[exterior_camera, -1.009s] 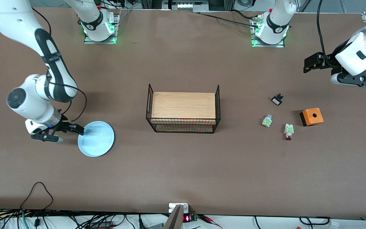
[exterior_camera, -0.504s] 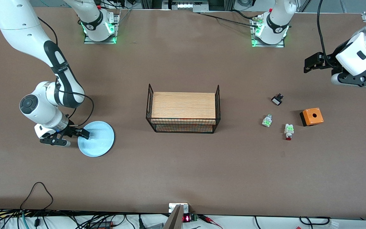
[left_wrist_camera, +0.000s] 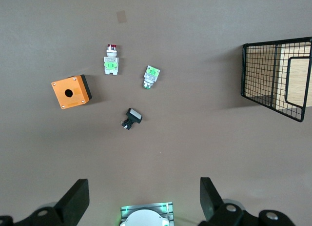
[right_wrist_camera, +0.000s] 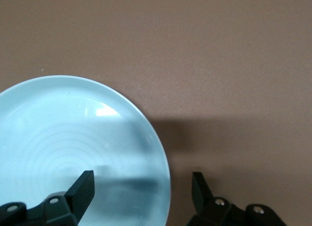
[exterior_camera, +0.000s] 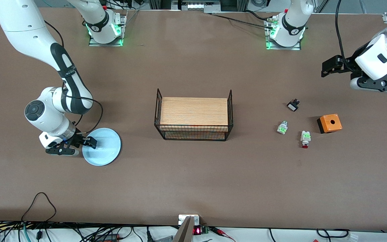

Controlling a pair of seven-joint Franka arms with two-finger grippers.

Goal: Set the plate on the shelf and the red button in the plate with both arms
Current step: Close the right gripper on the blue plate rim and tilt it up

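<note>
So the round, shallow, pale blue plate (exterior_camera: pixel 102 147) sits flat on the brown table (exterior_camera: pixel 193 181) toward the right arm's end; the right gripper (exterior_camera: pixel 79 145) is down at the plate's rim, fingers spread apart with one finger (right_wrist_camera: pixel 82 188) over the plate's inside and the other (right_wrist_camera: pixel 201 188) over bare table just outside the rim, so the edge sits between them; nothing is clamped, the plate just lies there.

The left gripper (exterior_camera: pixel 328 67) hangs in the air over the table near the left arm's end, fingers wide apart and empty; that arm just waits.

The tiny push-button switch with the white-and-green body and red cap (exterior_camera: pixel 305 138) lies on the table toward the left arm's end, red cap pointing toward the front camera; a similar white-and-green part with no red tip (exterior_camera: pixel 282 127) lies just beside it, a bit farther from the camera and more toward the middle of the table; a small black part with a pale face (exterior_camera: pixel 293 106) sits farther from the camera than both; an orange box with a hole in its top (exterior_camera: pixel 329 123) stands near the button, toward the left arm's end.

In the middle of the table stands a black wire basket (exterior_camera: pixel 193 135) with a light wooden board (exterior_camera: pixel 194 111) inside its wire sides.
</note>
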